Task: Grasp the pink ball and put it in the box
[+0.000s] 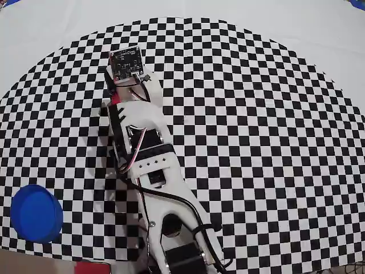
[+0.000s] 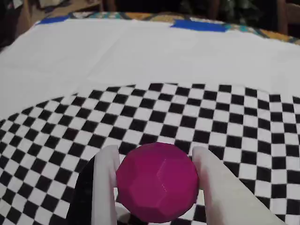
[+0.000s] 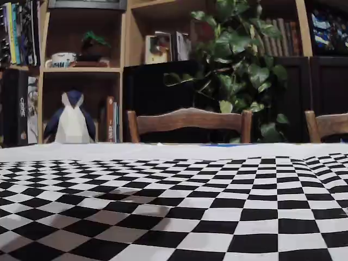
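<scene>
Two white fingers (image 2: 105, 187) of the gripper (image 2: 157, 159) bracket the pink ball (image 2: 157, 183) w/ jaws just ball-wide, pinched or nearly so, high over the checkered mat (image 2: 225, 117), prob. for carry to blue box (image 1: 36, 213) at near left, overhead view.

Overhead view: even, bright light, soft shadow left of the arm (image 1: 149, 171). Wrist view: slightly soft focus, dim background. Fixed view: dim, near checkered table (image 3: 217, 217) blurred, shelves dark.
</scene>
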Available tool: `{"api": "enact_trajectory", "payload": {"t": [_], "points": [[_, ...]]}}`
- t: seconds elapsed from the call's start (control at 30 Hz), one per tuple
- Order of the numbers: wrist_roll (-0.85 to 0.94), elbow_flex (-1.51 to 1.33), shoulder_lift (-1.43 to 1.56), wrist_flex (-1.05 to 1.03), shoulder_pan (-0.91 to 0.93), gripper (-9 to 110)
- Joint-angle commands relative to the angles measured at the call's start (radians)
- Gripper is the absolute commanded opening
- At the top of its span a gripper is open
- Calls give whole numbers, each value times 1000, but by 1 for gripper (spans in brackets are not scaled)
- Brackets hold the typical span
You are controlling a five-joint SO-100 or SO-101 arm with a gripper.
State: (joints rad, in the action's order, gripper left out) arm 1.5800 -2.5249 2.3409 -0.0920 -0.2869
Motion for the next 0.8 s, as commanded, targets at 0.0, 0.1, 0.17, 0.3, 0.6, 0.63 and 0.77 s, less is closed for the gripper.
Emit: {"api": "enact_trajectory", "payload": {"t": [0.0, 0.1, 0.17, 0.3, 0.6, 0.63, 0.77], "points": [[-5, 2, 37, 3, -54, 0], [-5, -5, 37, 3, -100, 0], [-5, -5, 35, 3, -133, 0], [-5, -5, 32, 3, -195, 0], [-5, -15, 35, 3, -302, 0], [-5, -18, 37, 3, -314, 0], [-5, -25, 38, 3, -364, 0]]}}
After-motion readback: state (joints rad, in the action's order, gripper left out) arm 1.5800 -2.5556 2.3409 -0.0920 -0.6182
